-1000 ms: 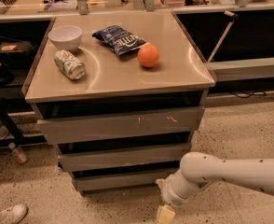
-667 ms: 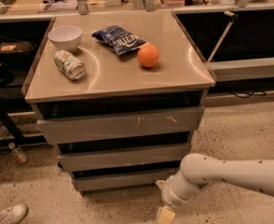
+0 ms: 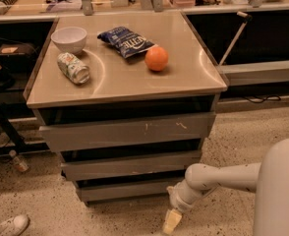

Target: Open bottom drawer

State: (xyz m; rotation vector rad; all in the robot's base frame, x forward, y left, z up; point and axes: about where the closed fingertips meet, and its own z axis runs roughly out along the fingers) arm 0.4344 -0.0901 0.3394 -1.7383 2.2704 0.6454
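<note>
The bottom drawer (image 3: 120, 190) is the narrowest grey front, lowest of three on the metal cabinet, with a plain panel. Above it sit the mid-width drawer front (image 3: 130, 165) and the widest front with pale scratches (image 3: 127, 131). My white arm reaches in from the right. My gripper (image 3: 172, 221) hangs low near the floor, just below the bottom drawer's right part, with its pale fingertip pointing down. It holds nothing that I can see.
On the cabinet top (image 3: 193, 77) lie a white bowl (image 3: 69, 37), a tipped can (image 3: 73, 67), a blue chip bag (image 3: 127, 41) and an orange (image 3: 156, 58). A shoe (image 3: 7, 226) and a small bottle (image 3: 17, 162) lie on the floor at left. Dark shelving stands behind.
</note>
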